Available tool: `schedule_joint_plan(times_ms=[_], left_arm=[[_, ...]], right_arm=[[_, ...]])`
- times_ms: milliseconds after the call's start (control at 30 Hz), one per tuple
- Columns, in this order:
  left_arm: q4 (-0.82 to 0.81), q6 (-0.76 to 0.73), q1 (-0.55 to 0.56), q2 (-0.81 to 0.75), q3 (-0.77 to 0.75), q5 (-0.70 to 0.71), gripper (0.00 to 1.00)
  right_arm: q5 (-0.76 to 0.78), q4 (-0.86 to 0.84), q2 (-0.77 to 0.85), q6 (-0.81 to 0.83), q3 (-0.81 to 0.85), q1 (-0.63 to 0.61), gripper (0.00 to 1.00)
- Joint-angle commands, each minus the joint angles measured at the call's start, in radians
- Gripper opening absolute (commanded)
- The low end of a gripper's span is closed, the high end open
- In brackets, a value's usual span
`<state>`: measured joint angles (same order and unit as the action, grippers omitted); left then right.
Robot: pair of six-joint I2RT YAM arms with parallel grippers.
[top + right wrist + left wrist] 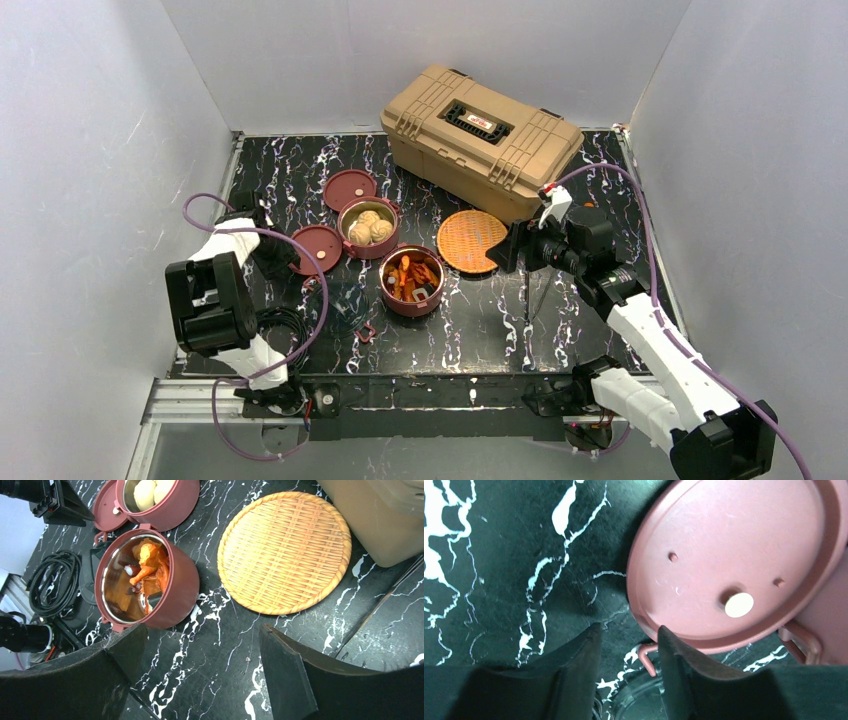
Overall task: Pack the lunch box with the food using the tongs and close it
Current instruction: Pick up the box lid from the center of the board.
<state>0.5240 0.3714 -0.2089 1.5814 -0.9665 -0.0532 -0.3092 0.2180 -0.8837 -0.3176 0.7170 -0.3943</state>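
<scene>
The lunch box stands apart in pieces. One maroon bowl (pixel 368 226) holds beige buns (pixel 145 492). A second bowl (pixel 411 281) (pixel 175 587) holds orange and red chunks (pixel 147 565). Two flat lids lie on the table, one at the back (pixel 349 188) and one on the left (pixel 316 248) (pixel 734 545). My left gripper (pixel 280 262) (pixel 629 630) hangs at that lid's near rim, jaws partly narrowed with a gap, a pink wire loop (pixel 646 655) between them. My right gripper (pixel 505 250) (pixel 200 630) is open over bare table. The thin dark tongs (pixel 533 297) (pixel 385 602) lie under the right arm.
A big tan toolbox (pixel 480 135) sits at the back right, with an orange woven plate (pixel 471 240) (pixel 285 550) in front of it. Coiled black cable (pixel 290 325) (pixel 52 582) lies near the left arm's base. A small maroon clip (pixel 365 331) lies near the front.
</scene>
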Motion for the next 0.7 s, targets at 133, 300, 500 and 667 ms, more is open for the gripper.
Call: schedule_joint_plan(times_ms=[133, 300, 500, 667], left_arm=[[-0.008, -0.029, -0.016, 0.101, -0.078, -0.024, 0.33], [-0.016, -0.031, -0.015, 0.131, -0.091, -0.040, 0.24], [0.005, -0.026, -0.016, 0.143, -0.102, -0.021, 0.01], [0.007, -0.006, -0.017, 0.095, -0.097, -0.007, 0.00]], right_arm=[[0.021, -0.015, 0.010, 0.029, -0.007, -0.003, 0.90], [0.023, -0.015, -0.009, 0.027, -0.007, -0.004, 0.90], [0.022, -0.029, -0.031, 0.006, -0.013, -0.004, 0.90], [0.030, -0.028, -0.026, -0.002, -0.015, -0.003, 0.91]])
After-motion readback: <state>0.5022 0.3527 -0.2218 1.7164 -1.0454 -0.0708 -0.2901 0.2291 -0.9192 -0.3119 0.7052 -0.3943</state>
